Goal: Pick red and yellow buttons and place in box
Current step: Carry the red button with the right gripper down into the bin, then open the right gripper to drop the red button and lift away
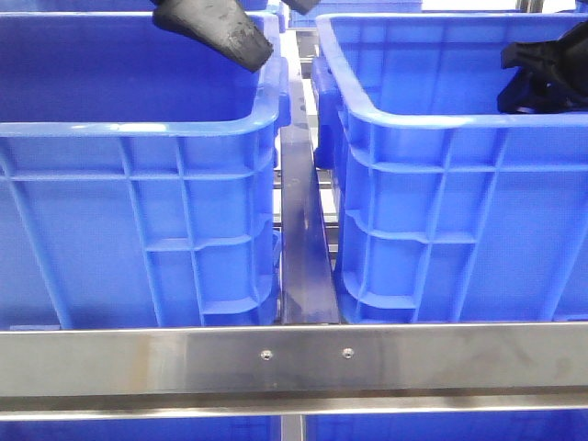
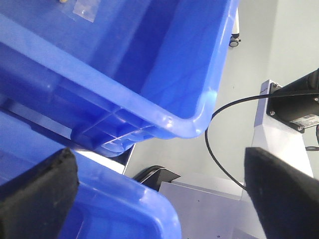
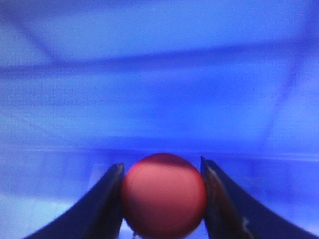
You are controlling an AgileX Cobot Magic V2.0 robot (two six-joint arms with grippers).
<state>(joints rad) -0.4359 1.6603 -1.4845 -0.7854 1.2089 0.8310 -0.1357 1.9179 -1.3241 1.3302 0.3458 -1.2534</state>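
A dark red button (image 3: 163, 196) sits between the two fingers of my right gripper (image 3: 162, 165), which is shut on it, with blurred blue box wall behind. In the front view the right gripper (image 1: 548, 72) hangs inside the right blue box (image 1: 441, 129), and its fingertips and the button are hidden there. A second identical blue box (image 1: 138, 129) stands to the left. My left gripper (image 2: 159, 155) is open and holds nothing. Its fingers (image 2: 37, 194) stand wide apart over a box corner (image 2: 144, 199), and one finger (image 1: 220, 32) shows above the left box. No yellow button is in view.
A steel rail (image 1: 303, 239) runs between the two boxes, and a steel crossbar (image 1: 294, 358) spans the front. Another blue box (image 2: 124, 64) lies beyond the left gripper, with a black cable (image 2: 219, 149) and grey floor beside it.
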